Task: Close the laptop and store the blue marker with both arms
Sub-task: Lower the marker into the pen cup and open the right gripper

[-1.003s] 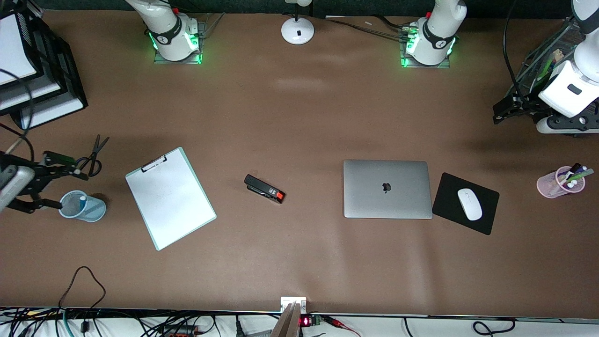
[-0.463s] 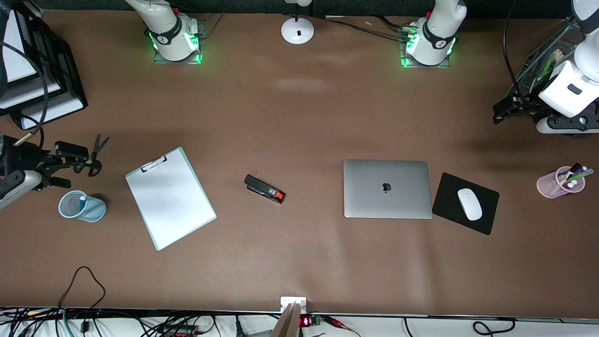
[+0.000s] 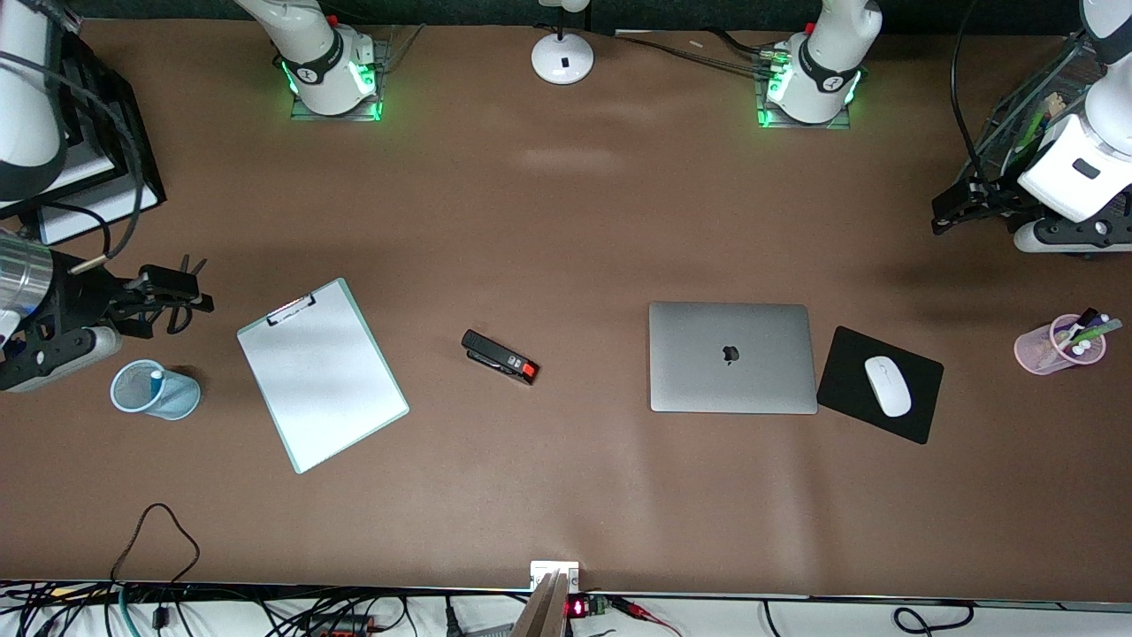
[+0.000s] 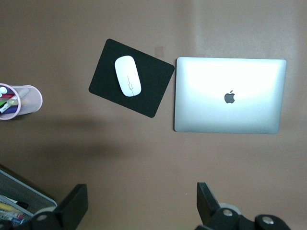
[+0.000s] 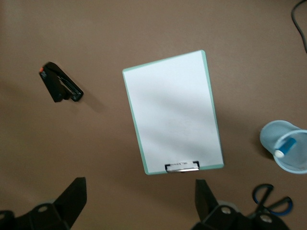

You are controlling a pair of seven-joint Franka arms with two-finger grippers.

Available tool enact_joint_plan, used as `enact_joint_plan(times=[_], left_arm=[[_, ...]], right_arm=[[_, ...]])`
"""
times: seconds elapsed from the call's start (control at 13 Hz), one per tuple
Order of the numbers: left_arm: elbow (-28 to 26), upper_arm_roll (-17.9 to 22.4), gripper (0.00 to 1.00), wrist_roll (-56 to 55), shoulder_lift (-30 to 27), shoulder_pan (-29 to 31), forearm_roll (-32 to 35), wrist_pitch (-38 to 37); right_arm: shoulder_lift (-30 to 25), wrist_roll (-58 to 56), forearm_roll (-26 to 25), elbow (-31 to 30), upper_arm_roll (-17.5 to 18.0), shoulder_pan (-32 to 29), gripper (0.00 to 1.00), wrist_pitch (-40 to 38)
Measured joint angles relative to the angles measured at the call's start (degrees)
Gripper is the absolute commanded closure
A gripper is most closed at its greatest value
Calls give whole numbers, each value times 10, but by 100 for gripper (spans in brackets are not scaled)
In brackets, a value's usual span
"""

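Right pincer [image 3: 181, 292] has shifted since a second ago, off the blue cup [image 3: 155, 394] toward the scissors [image 5: 271, 201], and hangs there with fingers spread, empty. Left pincer [image 3: 951, 212] unchanged, waiting over the table [image 3: 566, 221] edge at the left arm's end, fingers apart, empty.

Laptop [image 3: 732, 356] lies lid-up, already shut, mid-table beside the mouse pad [image 3: 880, 385]. Likely rigid, fairly heavy, smooth lid; push flat on the lid, don't pinch.

Blue marker [image 3: 156, 380] stands in the blue cup near the table edge at the right arm's end. Looks light, stiff, slick; best taken across the barrel near the white end. Cup seems light and may tip.
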Motion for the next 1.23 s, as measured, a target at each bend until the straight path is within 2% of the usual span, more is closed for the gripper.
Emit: enact_joint_plan(times=[0.23, 0.69, 1.23], left_arm=[[0, 0, 0, 0, 0, 0, 0, 0], [0, 0, 0, 0, 0, 0, 0, 0], [0, 0, 0, 0, 0, 0, 0, 0]], right_arm=[[-7, 9, -48, 5, 0, 26, 0, -4], [-12, 67, -101, 5, 0, 52, 0, -19], [-21, 100, -109, 6, -2, 57, 0, -21]])
